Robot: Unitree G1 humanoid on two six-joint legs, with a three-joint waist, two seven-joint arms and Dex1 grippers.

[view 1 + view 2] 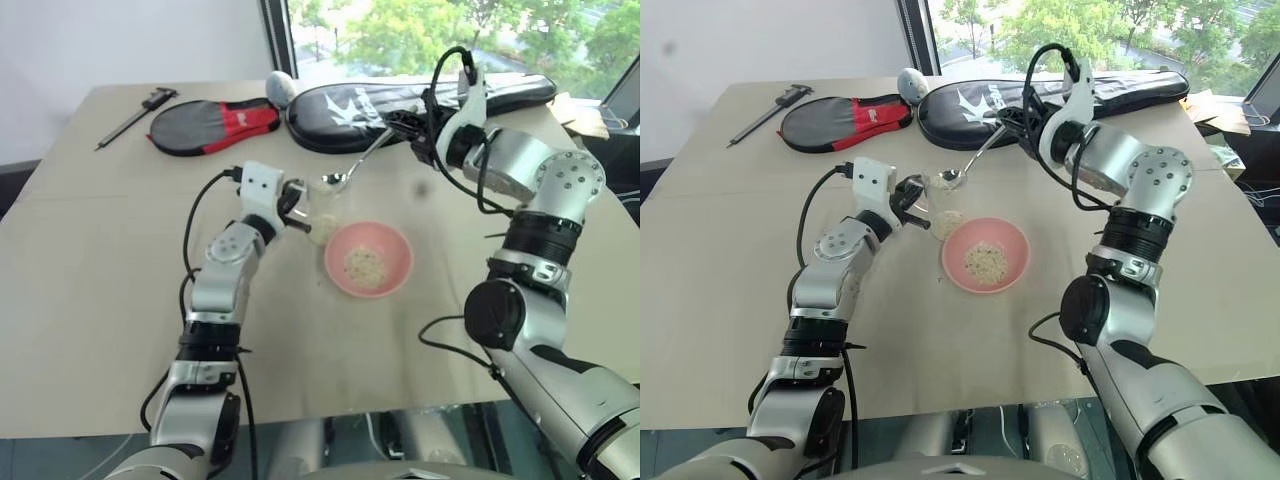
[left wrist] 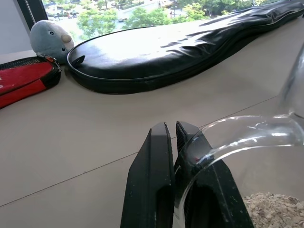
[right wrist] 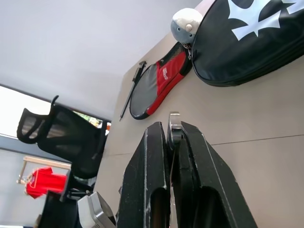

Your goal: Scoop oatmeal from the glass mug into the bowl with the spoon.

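- Left tool [image 1: 296, 210]: clenched on clear glass mug's [image 1: 322, 215] handle.
- Right tool [image 1: 412, 127]: grasping slim silver spoon [image 1: 350, 170] above mug.
- Risk: tilted spoon spills flakes short of pink bowl [image 1: 398, 252].

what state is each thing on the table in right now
glass mug: upright beside the bowl, some oatmeal inside, handle pinched by the left end effector
spoon: held by the right end effector, raised over the mug
bowl: upright, some oatmeal in it
red racket case: lying flat, closed
black racket case: lying flat, closed
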